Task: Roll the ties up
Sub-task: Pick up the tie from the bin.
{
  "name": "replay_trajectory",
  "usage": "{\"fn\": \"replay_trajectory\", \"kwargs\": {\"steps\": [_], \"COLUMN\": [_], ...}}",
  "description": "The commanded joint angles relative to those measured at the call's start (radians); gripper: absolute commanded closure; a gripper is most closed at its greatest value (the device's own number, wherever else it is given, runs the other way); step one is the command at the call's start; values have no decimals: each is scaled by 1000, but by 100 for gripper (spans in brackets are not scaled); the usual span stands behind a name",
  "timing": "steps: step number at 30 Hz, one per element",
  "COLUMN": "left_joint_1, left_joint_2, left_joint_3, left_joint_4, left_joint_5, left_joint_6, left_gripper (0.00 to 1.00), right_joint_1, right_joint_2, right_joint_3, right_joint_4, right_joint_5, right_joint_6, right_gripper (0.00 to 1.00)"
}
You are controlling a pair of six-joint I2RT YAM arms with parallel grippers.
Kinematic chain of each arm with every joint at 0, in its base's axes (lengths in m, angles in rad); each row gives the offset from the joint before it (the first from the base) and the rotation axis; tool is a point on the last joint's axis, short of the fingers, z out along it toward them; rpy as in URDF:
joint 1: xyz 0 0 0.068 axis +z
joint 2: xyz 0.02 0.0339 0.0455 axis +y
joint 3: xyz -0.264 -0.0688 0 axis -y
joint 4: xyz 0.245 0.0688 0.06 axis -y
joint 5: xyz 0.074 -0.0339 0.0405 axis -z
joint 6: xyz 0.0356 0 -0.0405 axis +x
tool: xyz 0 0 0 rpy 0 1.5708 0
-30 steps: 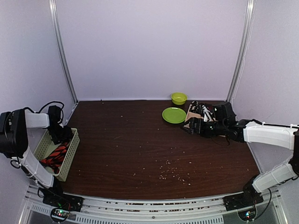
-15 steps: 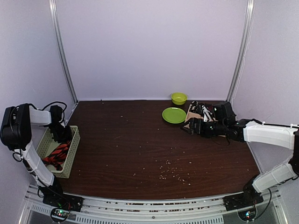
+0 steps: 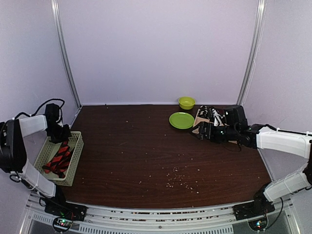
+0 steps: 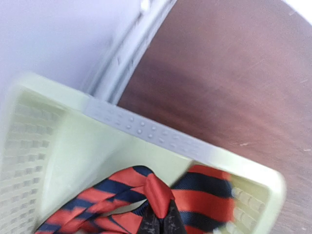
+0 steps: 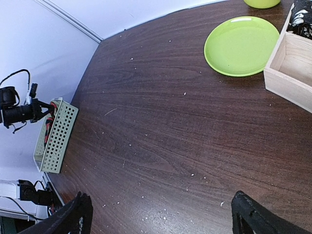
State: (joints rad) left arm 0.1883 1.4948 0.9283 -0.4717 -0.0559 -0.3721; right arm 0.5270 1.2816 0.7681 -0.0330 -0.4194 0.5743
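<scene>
An orange-red tie with dark diagonal stripes (image 3: 59, 159) lies bunched in a pale green mesh basket (image 3: 75, 152) at the table's left edge. My left gripper (image 3: 62, 137) hangs over the basket's far end. In the left wrist view the left gripper (image 4: 161, 220) is shut, pinching a raised fold of the tie (image 4: 158, 195), and the rest of the tie droops into the basket (image 4: 73, 146). My right gripper (image 3: 199, 131) hovers at the far right; in its own view the right gripper (image 5: 165, 217) stands wide open over bare wood, holding nothing.
A green plate (image 3: 181, 120) and a green bowl (image 3: 186, 102) sit at the back right. Beside them is a wooden box (image 3: 204, 120) with dark items in it. Pale crumbs (image 3: 178, 180) dot the brown table (image 3: 136, 146). White walls enclose the table.
The left gripper has closed on a fold of the tie in the basket, and its arm has risen a little. The right arm has barely moved.
</scene>
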Motion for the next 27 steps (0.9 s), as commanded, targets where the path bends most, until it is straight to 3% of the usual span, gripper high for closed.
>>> {"fn": "replay_trajectory", "kwargs": {"steps": [1, 8, 14, 22, 27], "left_joint_1": [-22, -25, -88, -368, -462], "left_joint_2": [-182, -366, -450, -338, -224], "left_joint_3": [94, 259, 484, 899, 1112], "left_joint_4": [-86, -188, -170, -127, 35], "left_joint_5": [-45, 31, 237, 350, 479], "left_joint_6": [62, 157, 156, 142, 34], "left_gripper": [100, 100, 100, 100, 100], "right_joint_1": [4, 5, 5, 5, 5], "right_joint_2": [-23, -38, -55, -77, -98], "right_joint_3": [2, 3, -4, -13, -20], "right_joint_4": [25, 35, 48, 57, 48], "right_joint_5": [-8, -17, -22, -23, -16], "right_joint_6": [13, 28, 43, 56, 55], "right_gripper": [1, 0, 0, 0, 0]}}
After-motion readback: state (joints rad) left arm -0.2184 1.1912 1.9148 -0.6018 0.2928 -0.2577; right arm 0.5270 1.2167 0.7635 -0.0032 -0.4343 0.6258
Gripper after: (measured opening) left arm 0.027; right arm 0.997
